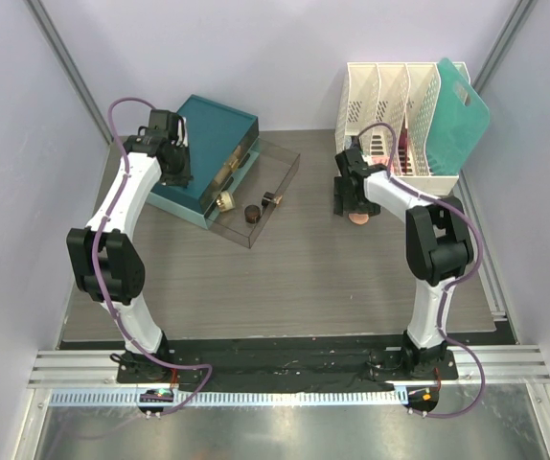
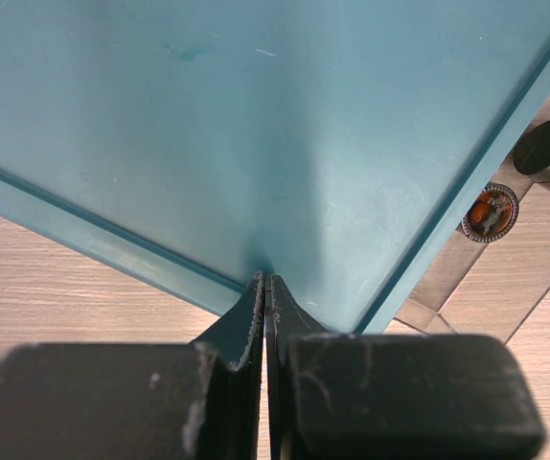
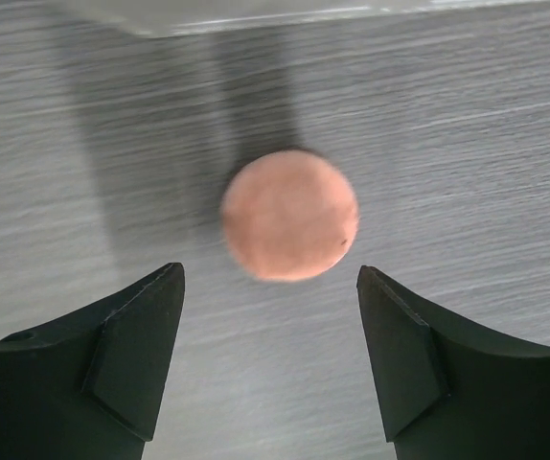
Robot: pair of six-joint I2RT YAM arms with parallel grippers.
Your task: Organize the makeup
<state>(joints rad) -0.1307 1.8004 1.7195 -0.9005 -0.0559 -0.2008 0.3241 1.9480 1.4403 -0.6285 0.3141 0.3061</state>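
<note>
A peach round compact (image 3: pixel 290 215) lies flat on the wooden tabletop, just beyond the tips of my right gripper (image 3: pixel 270 271). That gripper hangs open above it, with nothing between its fingers; the top view shows the compact (image 1: pixel 359 218) right under the right gripper (image 1: pixel 352 203). My left gripper (image 2: pixel 267 281) is shut and empty, its tips against the teal drawer box (image 2: pixel 256 125). In the box's pulled-out clear drawer (image 1: pixel 280 172) lie a dark-brown round jar (image 1: pixel 252 214), a second small jar (image 1: pixel 272 199) and a small round piece (image 1: pixel 224 201).
The white slotted rack (image 1: pixel 380 96) stands at the back right, close behind the right gripper, with a teal board (image 1: pixel 459 115) leaning in it. The walls stand close on both sides. In the left wrist view, a dark jar (image 2: pixel 548 150) and a round cap (image 2: pixel 491 213) show beside the box.
</note>
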